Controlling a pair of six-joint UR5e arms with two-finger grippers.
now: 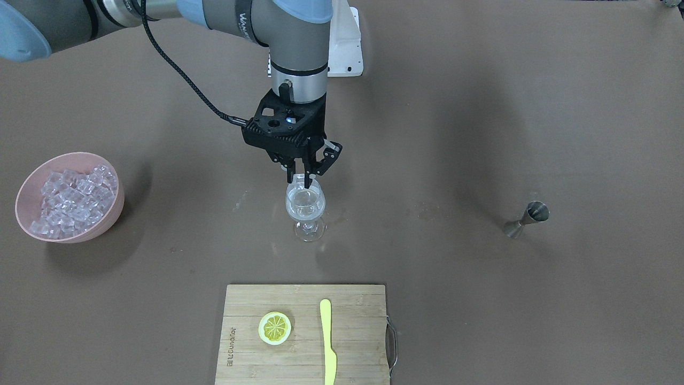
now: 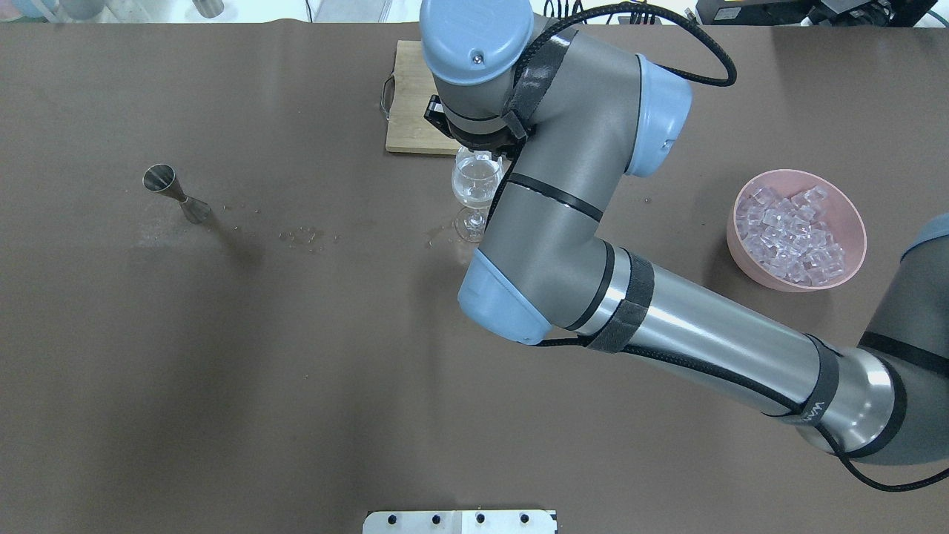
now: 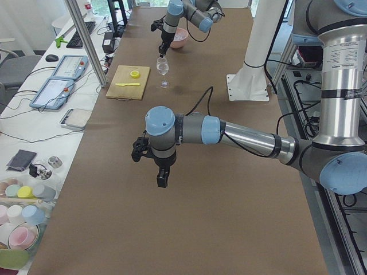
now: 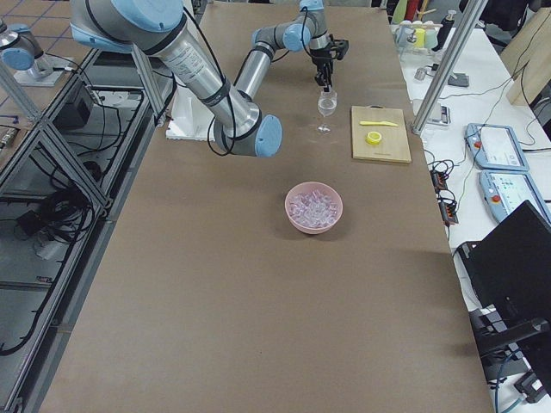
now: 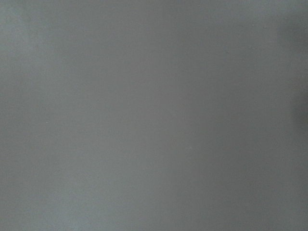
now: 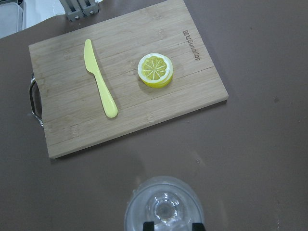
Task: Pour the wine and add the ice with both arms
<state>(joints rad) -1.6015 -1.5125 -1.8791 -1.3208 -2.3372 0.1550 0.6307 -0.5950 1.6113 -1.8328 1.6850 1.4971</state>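
**Q:** Where do we find the right gripper (image 1: 301, 182)?
**A:** We find it directly above the wine glass (image 1: 305, 206), pointing down with its fingertips at the rim. In the right wrist view the tips stand a small gap apart. We cannot tell whether a cube sits between them.

**Q:** Where are the task's things?
**A:** The wine (image 1: 304, 209), a little clear liquid, lies in the glass near the middle of the table (image 1: 481, 133). The ice (image 1: 72, 200) is heaped in a pink bowl (image 1: 115, 211) on the robot's right, well apart from the glass.

**Q:** What else do we note?
**A:** A steel jigger (image 1: 526, 219) stands upright on the robot's left, well apart from the glass. On the far side of the glass from the robot lies a wooden cutting board (image 1: 352, 342). It bears a lemon slice (image 1: 274, 328) and a yellow knife (image 1: 327, 342), which do not touch.

**Q:** And the left gripper (image 3: 162, 179)?
**A:** It hangs pointing down over the table, toward the left end and well apart from the glass. Only the left side view shows it, so we cannot tell whether its fingers are apart or together.
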